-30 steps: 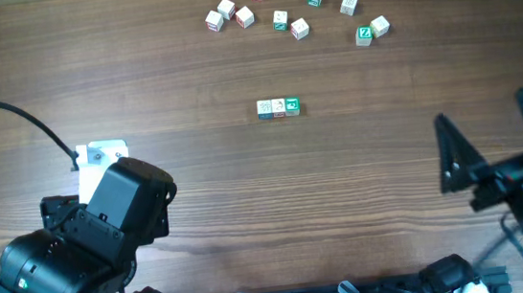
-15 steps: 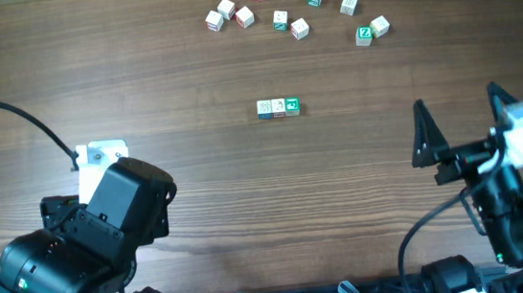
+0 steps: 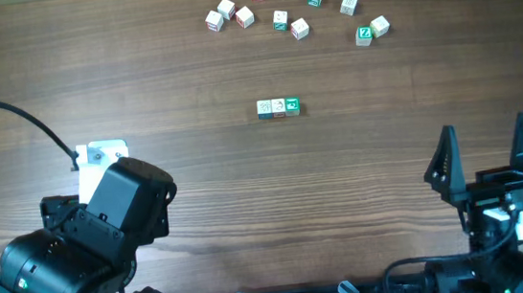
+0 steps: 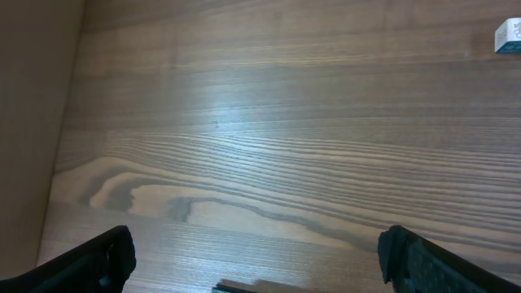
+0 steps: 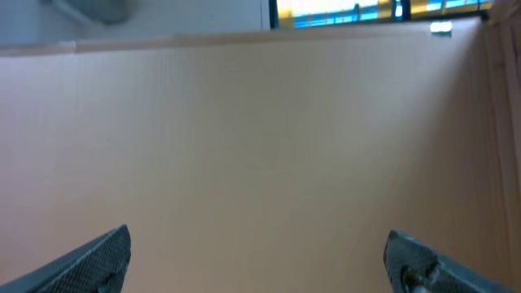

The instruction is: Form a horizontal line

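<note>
Well, from above we see the horizontal line [image 3: 278, 107] of three cubes, touching side by side in the middle of the table [image 3: 140, 81]; it looks done. Our right gripper [image 3: 485, 149] stands wide apart, far from it. The left wrist view shows our left gripper [image 4: 256, 264] wide apart and empty. The right wrist view shows empty fingers too.

Three tiny pale wooden letter cubes [image 3: 278, 108] touch in a straight row at the middle of the brown wooden table [image 3: 197, 172]. Similar loose cubes [image 3: 298, 29] scatter near its far edge. The black right gripper [image 3: 487, 158], jaws wide, sits by the near right corner.
</note>
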`<state>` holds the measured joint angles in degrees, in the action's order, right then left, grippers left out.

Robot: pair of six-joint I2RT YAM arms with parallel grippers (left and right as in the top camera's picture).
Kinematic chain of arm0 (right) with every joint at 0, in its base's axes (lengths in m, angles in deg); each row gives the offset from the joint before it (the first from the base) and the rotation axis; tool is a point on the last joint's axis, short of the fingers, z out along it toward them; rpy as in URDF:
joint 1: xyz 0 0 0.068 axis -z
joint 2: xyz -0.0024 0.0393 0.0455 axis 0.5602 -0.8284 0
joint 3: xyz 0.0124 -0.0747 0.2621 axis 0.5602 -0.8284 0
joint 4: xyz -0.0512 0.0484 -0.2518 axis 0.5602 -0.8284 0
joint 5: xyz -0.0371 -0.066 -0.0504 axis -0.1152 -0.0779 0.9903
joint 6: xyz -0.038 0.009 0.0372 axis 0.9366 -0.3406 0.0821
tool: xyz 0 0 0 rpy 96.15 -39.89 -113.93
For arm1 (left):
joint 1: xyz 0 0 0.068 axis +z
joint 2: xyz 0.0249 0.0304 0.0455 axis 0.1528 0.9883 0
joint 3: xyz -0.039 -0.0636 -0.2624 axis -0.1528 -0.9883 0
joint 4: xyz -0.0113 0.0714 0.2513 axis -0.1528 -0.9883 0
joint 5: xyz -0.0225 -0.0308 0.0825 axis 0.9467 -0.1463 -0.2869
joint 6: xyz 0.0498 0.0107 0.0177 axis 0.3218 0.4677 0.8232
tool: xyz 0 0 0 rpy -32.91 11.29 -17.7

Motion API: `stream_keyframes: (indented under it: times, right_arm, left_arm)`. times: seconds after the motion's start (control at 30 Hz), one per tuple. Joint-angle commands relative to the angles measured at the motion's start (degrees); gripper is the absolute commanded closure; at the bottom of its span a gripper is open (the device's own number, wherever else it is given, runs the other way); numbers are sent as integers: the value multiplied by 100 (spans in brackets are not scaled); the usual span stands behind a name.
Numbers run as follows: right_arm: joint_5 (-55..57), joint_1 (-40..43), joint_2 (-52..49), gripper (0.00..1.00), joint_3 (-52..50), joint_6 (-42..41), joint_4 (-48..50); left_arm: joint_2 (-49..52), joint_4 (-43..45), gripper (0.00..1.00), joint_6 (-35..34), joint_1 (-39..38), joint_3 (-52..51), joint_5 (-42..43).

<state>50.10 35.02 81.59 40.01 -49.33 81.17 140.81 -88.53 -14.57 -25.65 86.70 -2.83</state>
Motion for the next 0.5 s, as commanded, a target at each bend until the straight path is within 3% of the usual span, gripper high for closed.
stream_keyframes:
  times: [0.0, 0.27, 0.47]
  right_arm:
    - [-326, 105, 133, 0, -601, -396, 739]
    - [-282, 173, 136, 0, -1563, -498, 1530]
    - [-214, 275, 136, 0, -1561, -466, 1193]
  left_arm:
    - [-13, -2, 0, -120, 20, 9, -35]
    - [-13, -2, 0, -120, 20, 9, -35]
    - [-13, -2, 0, -120, 20, 9, -35]
